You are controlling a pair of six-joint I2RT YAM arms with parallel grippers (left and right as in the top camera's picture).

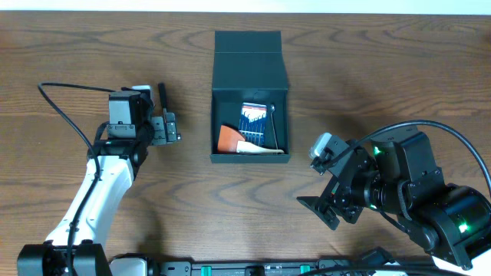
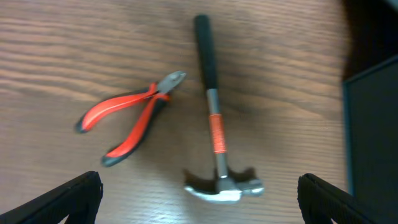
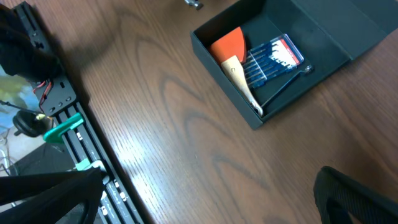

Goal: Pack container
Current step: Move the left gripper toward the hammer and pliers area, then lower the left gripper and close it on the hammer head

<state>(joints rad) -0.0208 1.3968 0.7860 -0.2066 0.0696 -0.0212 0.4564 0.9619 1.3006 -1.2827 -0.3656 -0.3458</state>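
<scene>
From overhead, I see the container [image 1: 251,98] at the middle of the table [image 1: 368,69], its mouth facing up. Its lid [image 1: 249,52] is folded back on the far side, so box and flap together run near to far, edges square to the table's. Inside lie a blue pack [image 1: 255,117], an orange blade [image 1: 228,137] at the near left corner and a thin metal rod [image 1: 272,126] towards the right wall. Bare wood lies on both sides of the box. The left gripper [image 1: 170,127] sits left of it with a strip of table between. A hammer [image 1: 162,96] shows its black handle just beyond that gripper. The right gripper [image 1: 326,211] hangs near and right of the box, well apart from it.

In the left wrist view, my fingers [image 2: 65,200] stand spread wide at the two lower corners with nothing between them. The hammer lies below, head towards the camera and handle pointing away. Red-handled pliers [image 2: 129,121] lie just to its left, apart from it. A container wall fills the right edge.

In the right wrist view, the fingers [image 3: 357,196] are likewise spread wide and hold nothing. The box lies ahead at the upper right, turned cornerwise to this camera, open wood between. A black rail [image 3: 62,102] borders the table at the left.
</scene>
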